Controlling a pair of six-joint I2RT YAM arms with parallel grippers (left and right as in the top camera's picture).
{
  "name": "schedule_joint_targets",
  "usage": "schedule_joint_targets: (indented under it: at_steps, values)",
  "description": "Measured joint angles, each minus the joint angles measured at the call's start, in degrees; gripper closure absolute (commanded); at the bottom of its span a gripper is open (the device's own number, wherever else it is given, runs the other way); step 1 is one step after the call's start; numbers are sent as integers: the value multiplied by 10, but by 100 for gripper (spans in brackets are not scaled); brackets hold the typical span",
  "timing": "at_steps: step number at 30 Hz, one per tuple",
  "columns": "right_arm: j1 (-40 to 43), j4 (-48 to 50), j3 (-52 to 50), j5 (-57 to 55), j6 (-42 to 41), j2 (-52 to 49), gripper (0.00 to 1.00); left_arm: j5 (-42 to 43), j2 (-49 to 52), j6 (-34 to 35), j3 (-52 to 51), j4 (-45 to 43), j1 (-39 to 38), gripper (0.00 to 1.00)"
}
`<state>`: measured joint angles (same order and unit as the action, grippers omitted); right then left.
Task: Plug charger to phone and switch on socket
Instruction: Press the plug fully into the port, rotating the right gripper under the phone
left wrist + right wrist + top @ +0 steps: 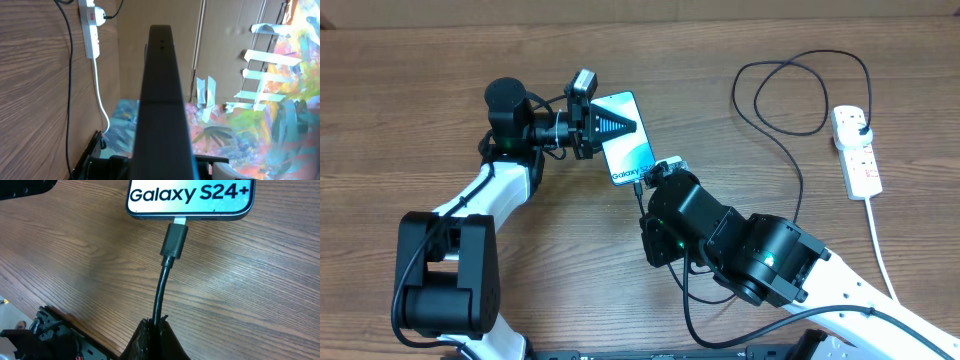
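The phone (628, 150), a slim rectangular slab with dark edges and a glossy light teal screen, is held above mid tabletop (420, 110), a brown wood-grain surface. The left fingers (612, 127), black and wedge-shaped, are closed across its upper end. The charger (162, 287) is a thin, round black cable. Its blocky connector (174, 240) meets the port in the phone's bottom edge, with a sliver of metal showing. The right fingers (155, 340) pinch the cable tightly just behind the connector. The socket (855, 150), a white elongated strip with red switch marks, lies at the far right, with the white plug (860, 124) seated in it and a thick white cord (880, 250) trailing away.
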<state>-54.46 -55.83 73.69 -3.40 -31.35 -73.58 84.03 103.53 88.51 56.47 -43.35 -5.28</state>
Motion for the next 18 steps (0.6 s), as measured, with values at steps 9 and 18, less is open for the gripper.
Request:
schedule_joint_targets:
  at_steps: [9, 18]
  values:
    - [-1, 2, 0, -23, 1, 0, 96, 2, 0, 0, 1, 0, 0, 96]
    - [-4, 17, 0, -30, 1, -14, 96, -5, 0, -2, 3, -1, 2, 96]
